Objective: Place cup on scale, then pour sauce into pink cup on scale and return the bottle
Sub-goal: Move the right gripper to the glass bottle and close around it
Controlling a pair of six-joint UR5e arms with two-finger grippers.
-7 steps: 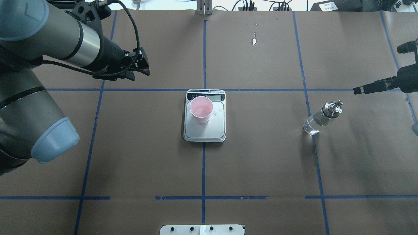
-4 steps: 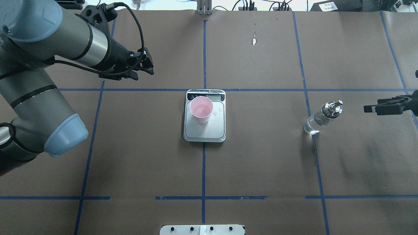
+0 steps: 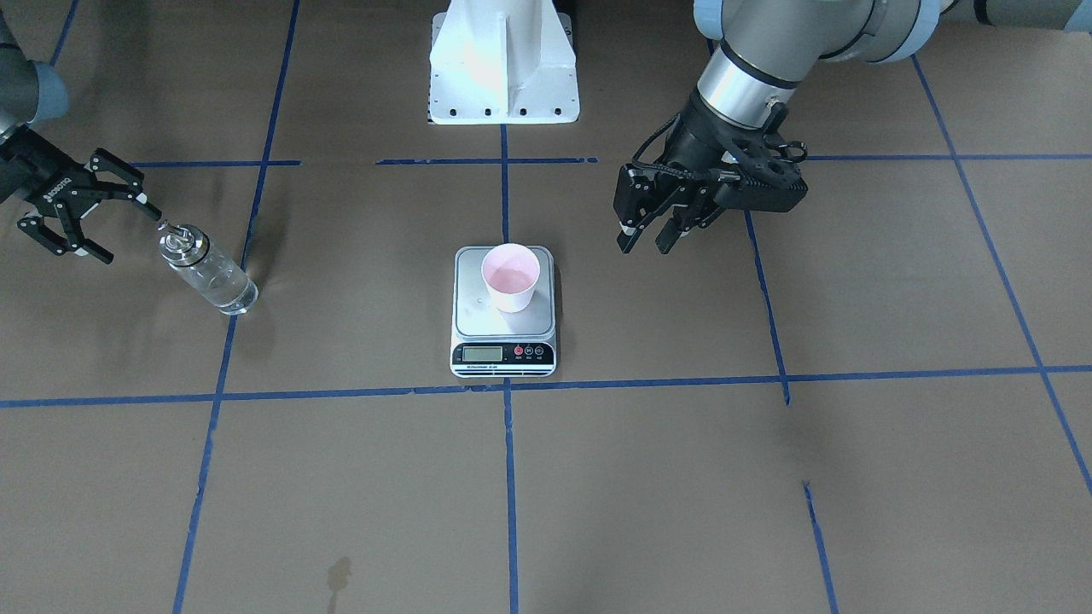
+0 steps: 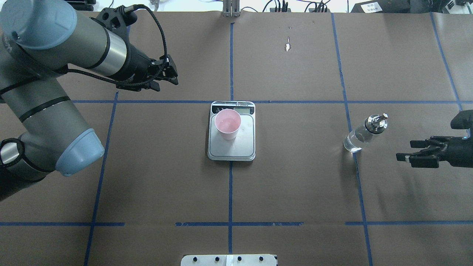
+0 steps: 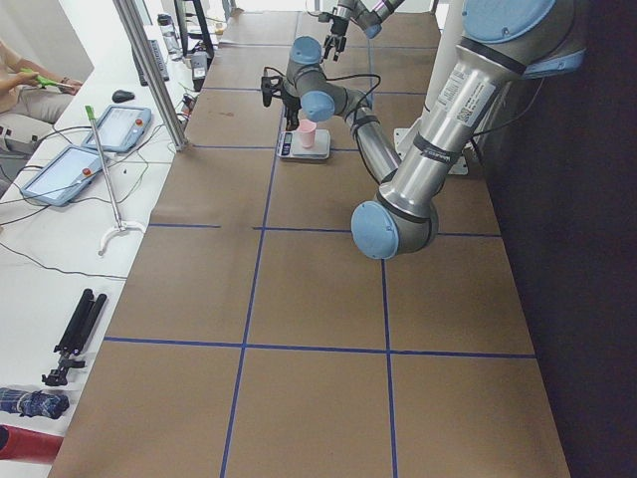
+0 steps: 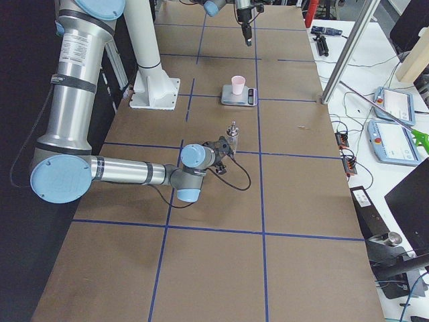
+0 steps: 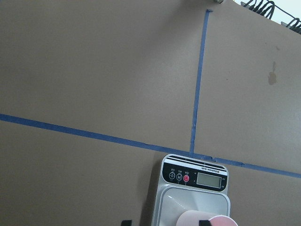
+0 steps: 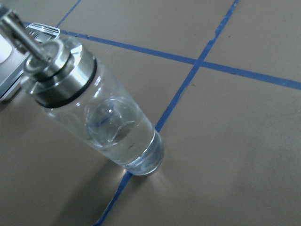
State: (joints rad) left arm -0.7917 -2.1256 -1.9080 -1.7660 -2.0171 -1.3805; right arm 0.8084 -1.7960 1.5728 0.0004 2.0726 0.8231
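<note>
The pink cup (image 3: 510,277) stands upright on the silver scale (image 3: 503,351) at mid-table, shown also in the overhead view (image 4: 228,123) on the scale (image 4: 236,149). The glass bottle (image 4: 364,133) stands upright on the table to the right, with clear sauce (image 8: 113,136) inside and a metal spout. My right gripper (image 4: 406,151) is open and empty, apart from the bottle (image 3: 205,271), on its outer side. My left gripper (image 4: 173,75) is part open and empty, hovering just left of the scale. The left wrist view shows the scale (image 7: 195,200) and the cup's rim (image 7: 209,221).
Brown paper with blue tape lines (image 4: 230,59) covers the table. The white robot base (image 3: 503,68) stands behind the scale. A small stain (image 3: 339,576) marks the operators' side. Tablets (image 5: 109,129) and cables lie on a side bench beyond the table's far edge.
My right gripper has swung toward the robot's side of the table and now sits beside the bottle's spout. My left arm has shifted slightly toward the centre. Cup, scale and bottle have not moved.
</note>
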